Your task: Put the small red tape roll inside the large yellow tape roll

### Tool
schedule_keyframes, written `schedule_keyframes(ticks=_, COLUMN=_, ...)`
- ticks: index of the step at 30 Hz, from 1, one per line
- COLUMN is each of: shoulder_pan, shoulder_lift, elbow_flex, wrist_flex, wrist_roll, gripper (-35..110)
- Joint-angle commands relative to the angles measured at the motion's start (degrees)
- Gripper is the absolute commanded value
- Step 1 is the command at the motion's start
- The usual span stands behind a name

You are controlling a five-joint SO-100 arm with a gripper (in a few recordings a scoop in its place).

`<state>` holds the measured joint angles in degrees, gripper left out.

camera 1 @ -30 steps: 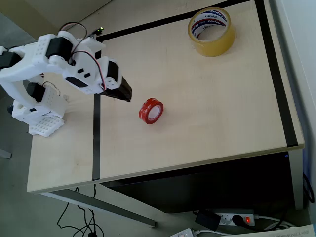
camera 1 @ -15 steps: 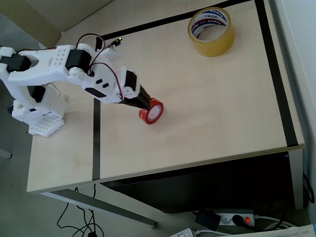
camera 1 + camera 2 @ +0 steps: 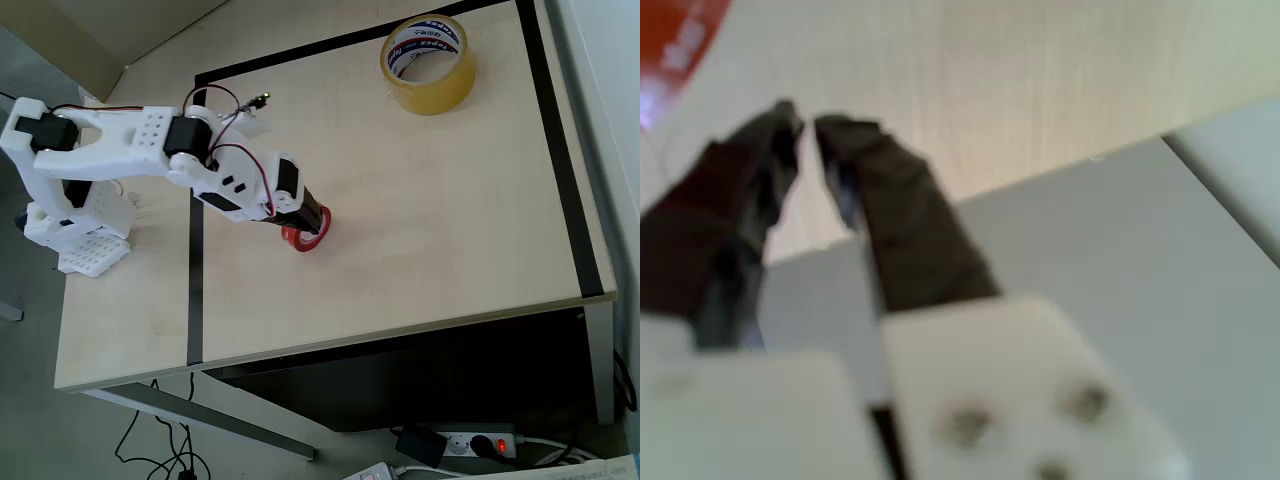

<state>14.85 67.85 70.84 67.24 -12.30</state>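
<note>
Near the middle of the pale wooden worktop (image 3: 420,200), the small red tape roll (image 3: 306,236) lies with the white arm's dark hand (image 3: 318,222) reaching over its top, hiding most of the ring in the overhead view. From the wrist view the two dark fingers (image 3: 890,200) stand close together with only a narrow slit between their tips, and nothing shows between them; a blurred patch of the red roll (image 3: 680,45) sits at the upper left corner, off to the side of the fingertips. Whether a finger touches the roll cannot be told. Far off at the upper right of the overhead view, the large yellow tape roll (image 3: 428,65) lies flat, well apart from the red one. Black tape lines (image 3: 195,290) border the worktop.
</note>
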Motion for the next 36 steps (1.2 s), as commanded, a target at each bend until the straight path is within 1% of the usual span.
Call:
schedule_keyframes(ticks=1, shoulder_pan=-0.09, shoulder_lift=2.29, elbow_flex=-3.52, wrist_flex=-0.70, wrist_roll=-0.53, gripper=0)
schedule_keyframes(ticks=6, shoulder_pan=-1.58, shoulder_lift=2.20, elbow_flex=-3.43, wrist_flex=0.44, wrist_roll=-0.53, gripper=0)
schedule_keyframes(ticks=16, shoulder_pan=-5.54, shoulder_lift=2.37, elbow_flex=-7.73, wrist_flex=9.40, wrist_roll=0.00, gripper=0)
schedule_keyframes(ticks=22, shoulder_pan=-7.29, shoulder_lift=2.37, elbow_flex=-12.48, wrist_flex=18.37, wrist_roll=0.88, gripper=0)
schedule_keyframes(ticks=28, shoulder_pan=-6.77, shoulder_lift=2.37, elbow_flex=-16.26, wrist_flex=25.93, wrist_roll=0.79, gripper=0)
schedule_keyframes(ticks=31, shoulder_pan=-5.45, shoulder_lift=2.46, elbow_flex=-16.17, wrist_flex=24.70, wrist_roll=0.88, gripper=0)
schedule_keyframes(ticks=36, shoulder_pan=-4.48, shoulder_lift=2.29, elbow_flex=-15.03, wrist_flex=17.67, wrist_roll=1.85, gripper=0)
